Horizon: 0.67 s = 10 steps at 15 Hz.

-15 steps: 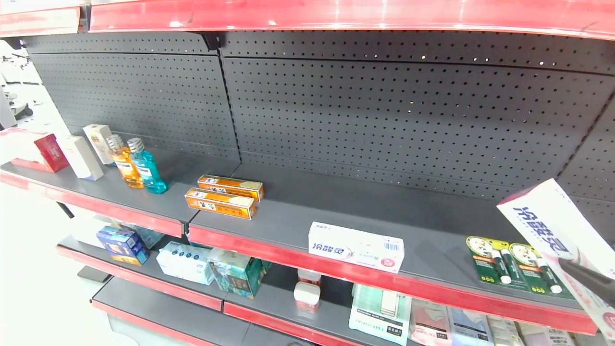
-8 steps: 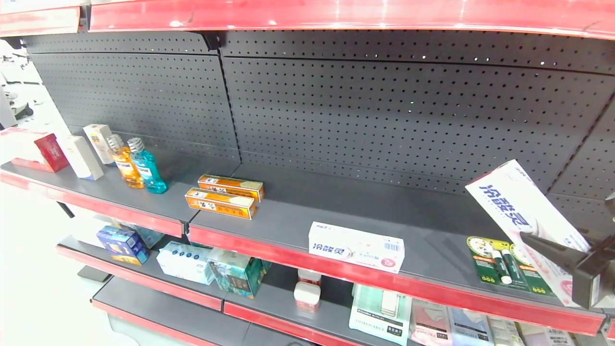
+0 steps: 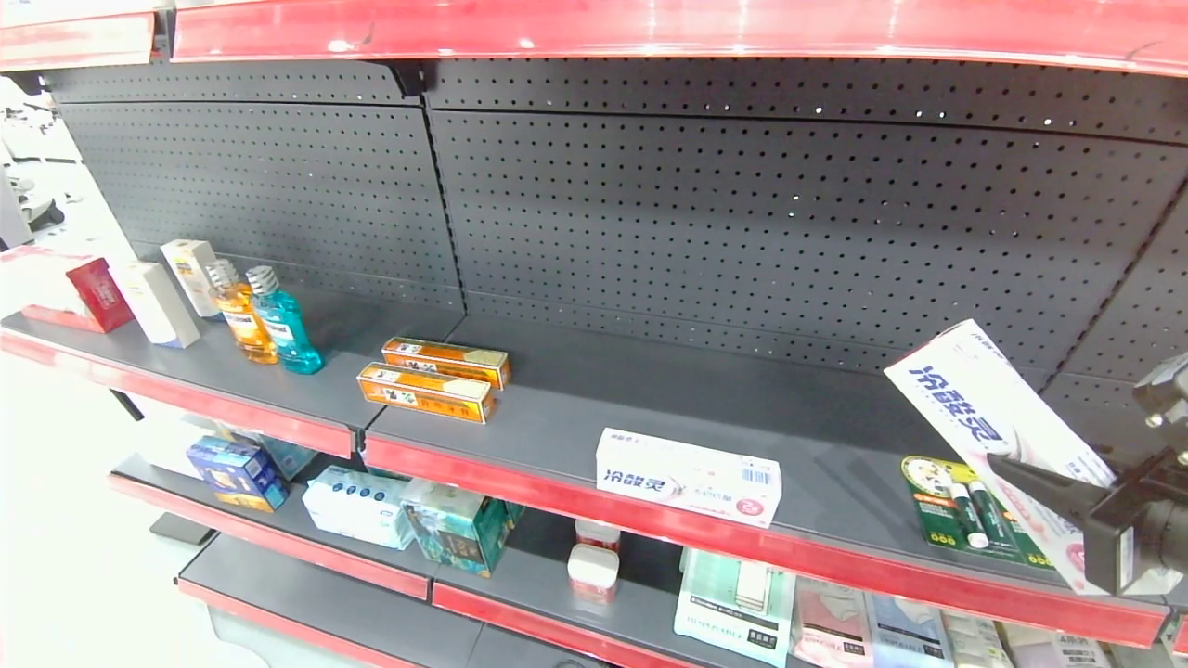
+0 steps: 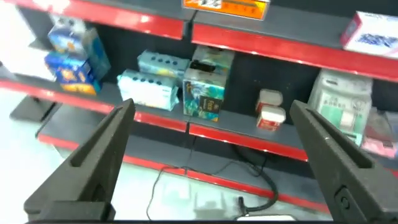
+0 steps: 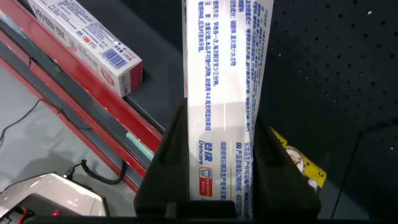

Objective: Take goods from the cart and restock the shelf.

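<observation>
The right gripper (image 3: 1044,468), clamping the toothpaste box (image 3: 974,399), is carrying it in from the 4 o'clock corner. The box is now hanging tilted above the lip-balm cards (image 3: 942,510), so placement looks near. Bare shelf (image 3: 817,436) is lying open toward 9 o'clock, before the matching box (image 3: 687,476) at the red front edge. The left gripper (image 4: 211,143) is hanging open, lower down.

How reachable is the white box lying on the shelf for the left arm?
Probably yes: the left gripper is open and empty, and the white box lies alone at the front edge of the shelf.
</observation>
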Available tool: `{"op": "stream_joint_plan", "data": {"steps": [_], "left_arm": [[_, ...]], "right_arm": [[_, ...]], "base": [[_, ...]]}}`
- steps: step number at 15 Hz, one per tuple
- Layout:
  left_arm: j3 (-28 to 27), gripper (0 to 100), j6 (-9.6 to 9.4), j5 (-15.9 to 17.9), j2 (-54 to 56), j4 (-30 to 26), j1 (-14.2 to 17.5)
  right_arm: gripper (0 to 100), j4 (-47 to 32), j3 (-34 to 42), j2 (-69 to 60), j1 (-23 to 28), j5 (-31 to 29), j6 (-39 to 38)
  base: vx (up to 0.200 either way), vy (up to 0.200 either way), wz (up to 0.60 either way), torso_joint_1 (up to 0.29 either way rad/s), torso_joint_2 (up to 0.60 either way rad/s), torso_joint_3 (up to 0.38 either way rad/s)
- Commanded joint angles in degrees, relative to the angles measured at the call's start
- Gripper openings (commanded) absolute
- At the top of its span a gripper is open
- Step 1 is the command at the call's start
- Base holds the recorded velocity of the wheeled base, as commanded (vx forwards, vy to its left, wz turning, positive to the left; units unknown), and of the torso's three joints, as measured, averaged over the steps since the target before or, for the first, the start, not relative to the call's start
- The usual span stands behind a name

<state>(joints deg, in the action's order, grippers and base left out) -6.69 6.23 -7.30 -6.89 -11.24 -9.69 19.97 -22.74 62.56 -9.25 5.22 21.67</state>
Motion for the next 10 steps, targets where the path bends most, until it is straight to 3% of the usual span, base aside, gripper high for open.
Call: {"op": "stream_joint_plan", "data": {"steps": [1,3,5,6,7,8,9,10], "left_arm": [[-0.16,100,4.14,0.27,-2.17,0.08,8.72],[-0.16,100,4.41,1.41,1.0,0.08,9.43],[-0.34,100,4.14,9.06,5.83,-0.1,9.43],[-0.16,100,3.97,10.29,6.8,0.08,9.69],[0.01,100,2.56,10.55,6.8,0.17,9.69],[0.36,100,0.01,10.99,6.8,0.96,9.69],[1.68,100,-3.33,12.14,6.8,3.51,9.69],[3.62,100,-4.91,12.49,6.8,7.28,9.69]], "right_arm": [[0,0.07,-1.26,2.56,0.02,0.14,-0.23],[0,0.16,-2.84,4.5,-0.06,0.14,-1.02],[0,0.16,-3.81,6.61,-0.24,0.23,-0.93],[0,0.16,-4.16,7.75,-0.77,0.23,-1.02],[0,0.16,-4.69,9.07,-0.94,0.32,-1.02],[0,0.25,-4.95,10.47,-0.85,0.5,-1.02],[0,0.86,-5.57,11.79,-0.85,0.76,-1.02],[0,2.09,-6.18,13.81,-0.94,1.2,-0.93]], "base": [[0.0,0.0,0.0,0.0,0.0,0.0],[0.0,0.0,0.0,0.0,0.0,0.0],[0.0,0.0,0.0,0.0,0.0,0.0],[0.0,0.0,0.0,0.0,0.0,0.0],[0.0,0.0,0.0,0.0,0.0,0.0],[0.0,0.0,0.0,0.0,0.0,0.0],[0.0,0.0,0.0,0.0,0.0,0.0],[0.0,0.0,0.0,0.0,0.0,0.0]]}}
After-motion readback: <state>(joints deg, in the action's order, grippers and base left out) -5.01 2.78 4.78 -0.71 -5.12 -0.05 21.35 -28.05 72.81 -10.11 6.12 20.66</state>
